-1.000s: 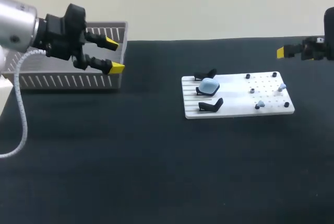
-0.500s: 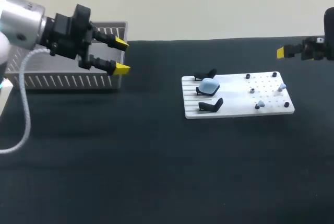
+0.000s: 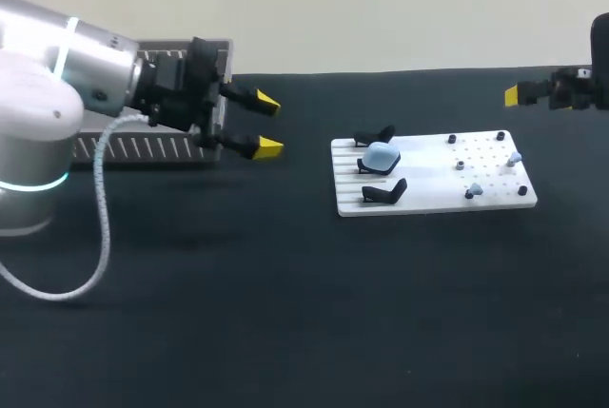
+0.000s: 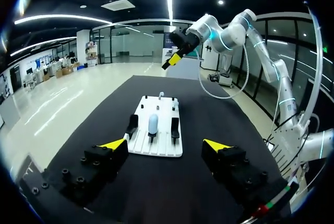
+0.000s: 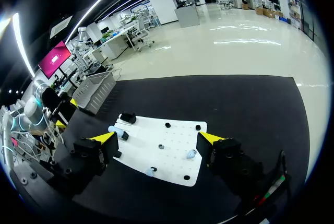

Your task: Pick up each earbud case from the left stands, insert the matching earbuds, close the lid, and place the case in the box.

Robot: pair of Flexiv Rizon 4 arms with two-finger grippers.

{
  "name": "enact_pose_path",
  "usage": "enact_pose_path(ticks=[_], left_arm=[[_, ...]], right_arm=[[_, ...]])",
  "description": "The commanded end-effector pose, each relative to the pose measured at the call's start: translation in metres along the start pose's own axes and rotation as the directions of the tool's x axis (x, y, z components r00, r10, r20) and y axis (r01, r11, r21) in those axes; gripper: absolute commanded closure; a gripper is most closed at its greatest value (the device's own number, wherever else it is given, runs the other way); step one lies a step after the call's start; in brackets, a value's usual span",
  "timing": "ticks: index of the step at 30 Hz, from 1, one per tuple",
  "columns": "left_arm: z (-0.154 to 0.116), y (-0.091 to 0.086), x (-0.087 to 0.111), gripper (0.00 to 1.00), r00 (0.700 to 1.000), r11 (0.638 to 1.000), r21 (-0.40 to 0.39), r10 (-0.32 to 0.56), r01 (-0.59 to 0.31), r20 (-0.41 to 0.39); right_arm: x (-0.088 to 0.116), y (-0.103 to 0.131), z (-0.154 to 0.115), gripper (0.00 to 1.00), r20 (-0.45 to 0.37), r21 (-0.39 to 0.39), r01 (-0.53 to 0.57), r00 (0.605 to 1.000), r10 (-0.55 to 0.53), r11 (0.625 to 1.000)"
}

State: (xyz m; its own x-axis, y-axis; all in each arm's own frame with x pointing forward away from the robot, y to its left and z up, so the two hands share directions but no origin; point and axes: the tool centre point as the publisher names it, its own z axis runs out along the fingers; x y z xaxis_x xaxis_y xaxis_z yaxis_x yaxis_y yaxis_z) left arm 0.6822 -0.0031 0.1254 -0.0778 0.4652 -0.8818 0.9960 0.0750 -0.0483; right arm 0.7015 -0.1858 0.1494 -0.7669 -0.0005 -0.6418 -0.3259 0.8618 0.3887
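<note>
Left arm (image 3: 86, 94) from left edge, left gripper (image 3: 267, 126) upper left of centre, fingers apart, right gripper (image 3: 515, 95) at upper right edge, fingers apart

open gap, left gripper (image 3: 268, 126) to white board (image 3: 428, 191); box (image 3: 133, 149) behind

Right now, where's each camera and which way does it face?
Head view: above and behind the robot, looking down on the table; left gripper and right gripper enter from the sides.
Left wrist view: on the left arm, facing the white pegged board's stand end between its open fingers.
Right wrist view: on the right arm, facing the board's peg end over its open fingers.
Both wrist views share the board, from opposite ends.
</note>
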Motion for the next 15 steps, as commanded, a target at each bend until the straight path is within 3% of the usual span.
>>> enact_pose_path(ticks=[1, 13, 15], left_arm=[[0.029, 0.010, 0.002, 0.00, 1.000, 1.000, 0.024, 0.001, 0.000, -0.008], [0.070, 0.011, 0.005, 0.00, 0.999, 0.998, 0.055, 0.016, -0.014, -0.052], [0.074, 0.012, 0.006, 0.05, 0.998, 0.998, 0.053, 0.018, -0.016, -0.052]], right_arm=[[0.000, 0.000, 0.000, 0.00, 0.000, 0.000, 0.000, 1.000, 0.000, 1.000], [0.000, 0.000, 0.000, 0.00, 0.000, 0.000, 0.000, 1.000, 0.000, 1.000], [0.000, 0.000, 0.000, 0.00, 0.000, 0.000, 0.000, 1.000, 0.000, 1.000]])
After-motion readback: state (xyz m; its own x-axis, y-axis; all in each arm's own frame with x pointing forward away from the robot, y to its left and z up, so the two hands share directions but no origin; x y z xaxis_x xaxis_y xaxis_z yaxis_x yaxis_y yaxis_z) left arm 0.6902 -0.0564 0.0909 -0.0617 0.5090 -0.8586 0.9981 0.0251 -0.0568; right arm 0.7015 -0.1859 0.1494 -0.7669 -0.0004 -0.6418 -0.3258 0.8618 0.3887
